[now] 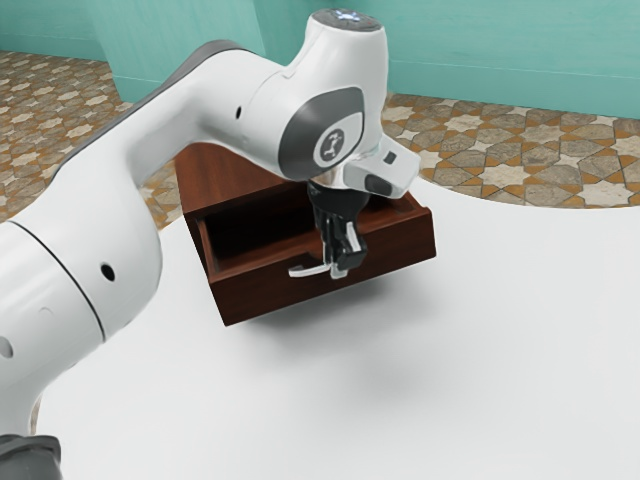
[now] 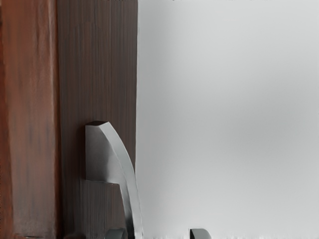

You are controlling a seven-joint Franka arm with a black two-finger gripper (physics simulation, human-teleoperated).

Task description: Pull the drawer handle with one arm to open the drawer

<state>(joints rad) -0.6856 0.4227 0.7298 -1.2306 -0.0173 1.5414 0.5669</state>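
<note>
A dark brown wooden drawer [image 1: 395, 248] stands pulled out from its cabinet [image 1: 212, 172], and its hollow inside shows from above. A silver curved handle [image 1: 308, 270] sits on the drawer front [image 2: 97, 74]. My black gripper [image 1: 336, 262] hangs straight down at the end of the handle toward the exterior view's right. In the wrist view the handle [image 2: 115, 164] arcs off the wood and runs between my two fingertips [image 2: 199, 233]. One tip sits against the handle and the other stands apart from it, so the gripper is open around the handle.
The cabinet rests on a white table [image 1: 450, 380] with wide free room in front and toward the exterior view's right. Behind are a patterned tile floor [image 1: 520, 150] and a teal wall [image 1: 500, 40]. My arm's white links [image 1: 120, 200] cover the exterior view's left.
</note>
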